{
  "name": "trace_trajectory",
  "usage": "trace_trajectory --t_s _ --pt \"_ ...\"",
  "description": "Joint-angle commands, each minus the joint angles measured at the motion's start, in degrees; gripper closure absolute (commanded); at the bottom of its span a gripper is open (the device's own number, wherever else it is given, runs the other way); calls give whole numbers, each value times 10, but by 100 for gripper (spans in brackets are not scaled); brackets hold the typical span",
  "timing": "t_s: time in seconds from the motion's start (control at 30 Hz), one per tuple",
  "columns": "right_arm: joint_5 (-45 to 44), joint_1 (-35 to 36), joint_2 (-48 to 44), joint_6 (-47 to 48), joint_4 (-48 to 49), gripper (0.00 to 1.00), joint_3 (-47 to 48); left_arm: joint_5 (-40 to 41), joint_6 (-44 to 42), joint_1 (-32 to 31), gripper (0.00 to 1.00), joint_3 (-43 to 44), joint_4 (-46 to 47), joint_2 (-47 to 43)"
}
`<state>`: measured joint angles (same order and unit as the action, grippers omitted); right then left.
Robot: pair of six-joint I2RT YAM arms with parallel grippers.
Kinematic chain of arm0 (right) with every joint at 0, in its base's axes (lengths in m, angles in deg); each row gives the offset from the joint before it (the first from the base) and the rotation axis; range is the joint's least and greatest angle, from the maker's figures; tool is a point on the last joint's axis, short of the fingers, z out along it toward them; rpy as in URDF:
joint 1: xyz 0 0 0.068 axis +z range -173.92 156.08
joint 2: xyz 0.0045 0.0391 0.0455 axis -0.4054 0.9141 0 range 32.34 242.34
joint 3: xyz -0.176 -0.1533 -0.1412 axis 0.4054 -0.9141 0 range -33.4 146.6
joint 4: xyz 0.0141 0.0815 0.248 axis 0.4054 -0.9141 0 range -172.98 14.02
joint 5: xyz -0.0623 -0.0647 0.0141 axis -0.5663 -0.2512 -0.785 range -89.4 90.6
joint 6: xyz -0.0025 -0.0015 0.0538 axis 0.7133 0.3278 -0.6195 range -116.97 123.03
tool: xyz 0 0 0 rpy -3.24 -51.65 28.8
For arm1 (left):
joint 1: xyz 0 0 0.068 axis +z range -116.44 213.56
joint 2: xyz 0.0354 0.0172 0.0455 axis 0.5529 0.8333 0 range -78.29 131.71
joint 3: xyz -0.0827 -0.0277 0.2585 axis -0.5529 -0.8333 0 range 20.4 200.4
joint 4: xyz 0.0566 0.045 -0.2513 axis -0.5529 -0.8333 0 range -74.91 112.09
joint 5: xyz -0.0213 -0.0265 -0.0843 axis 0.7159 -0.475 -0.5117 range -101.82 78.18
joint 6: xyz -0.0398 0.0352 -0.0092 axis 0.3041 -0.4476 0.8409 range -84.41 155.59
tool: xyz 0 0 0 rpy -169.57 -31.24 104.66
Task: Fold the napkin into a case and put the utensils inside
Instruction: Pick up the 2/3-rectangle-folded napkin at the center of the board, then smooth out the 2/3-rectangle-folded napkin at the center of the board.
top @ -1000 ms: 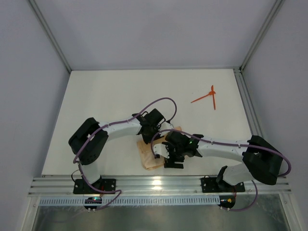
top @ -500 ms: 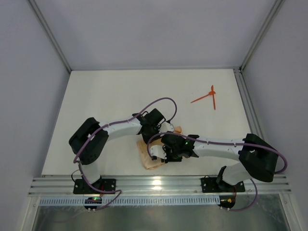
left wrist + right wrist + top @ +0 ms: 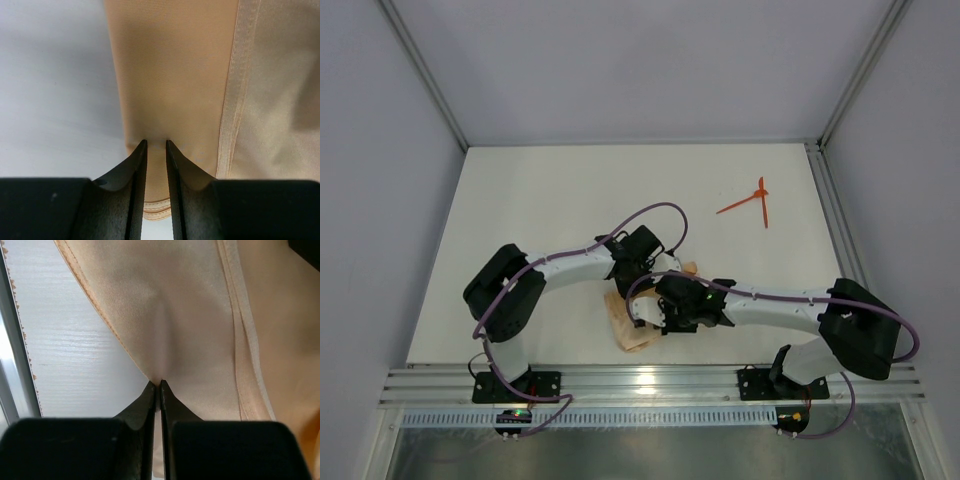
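Left hand (image 3: 156, 142): nearly closed, with only a narrow slot between the fingers. Peach cloth fills that slot, but it only rests on the flat napkin (image 3: 170, 75), holding it down at the far end of the cloth.
Right hand (image 3: 156, 384): fingers pressed almost together on a gathered ridge of the napkin (image 3: 175, 315). A crease runs up from the tips, close to the cloth's hemmed edge.
Hands from above: the left hand (image 3: 642, 264) and right hand (image 3: 656, 314) sit close together over the cloth, the left at its far side and the right nearer the arm bases.
Napkin (image 3: 632, 332): peach-orange and partly folded, lying on the white surface (image 3: 540, 200) near its front edge, between the two arms. The hands cover much of it. A stitched hem runs lengthwise in both wrist views, showing overlapped layers.
Utensils (image 3: 750, 203): two thin orange-red sticks crossed over each other at the far right of the surface, well apart from the napkin and both hands. Which end is forked is too small to tell.
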<state>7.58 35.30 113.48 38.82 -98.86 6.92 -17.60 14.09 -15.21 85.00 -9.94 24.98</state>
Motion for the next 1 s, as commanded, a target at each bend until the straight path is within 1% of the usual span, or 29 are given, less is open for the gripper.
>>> trace_trajectory --t_s 0.0,0.3,0.43,0.53,0.57,0.63,0.7,0.8,0.83,0.97 --pt "5 -9 -29 -26 40 97 27 2 -2 1 77 -22 -8 41" --pt "36 -38 -37 -56 75 97 28 4 -2 1 77 -27 -4 42" --pt "51 -56 -47 -59 65 97 33 9 -7 1 77 -29 -3 43" --pt "37 -58 -42 -60 47 97 42 9 -7 1 77 -29 -4 42" --pt "33 -57 -42 -63 43 96 44 9 -7 1 77 -29 -4 42" --pt "28 -58 -45 -69 35 92 42 9 -8 1 77 -29 -5 43" --pt "32 -58 -49 -82 35 90 36 11 -9 1 77 -29 -5 45" --pt "46 -57 -70 -108 41 91 35 14 -11 1 77 -31 -5 45" --pt "51 -59 -76 -114 42 93 34 14 -12 1 77 -31 -4 44" --pt "83 -66 -99 -158 53 94 21 12 -11 1 77 -32 -3 43"
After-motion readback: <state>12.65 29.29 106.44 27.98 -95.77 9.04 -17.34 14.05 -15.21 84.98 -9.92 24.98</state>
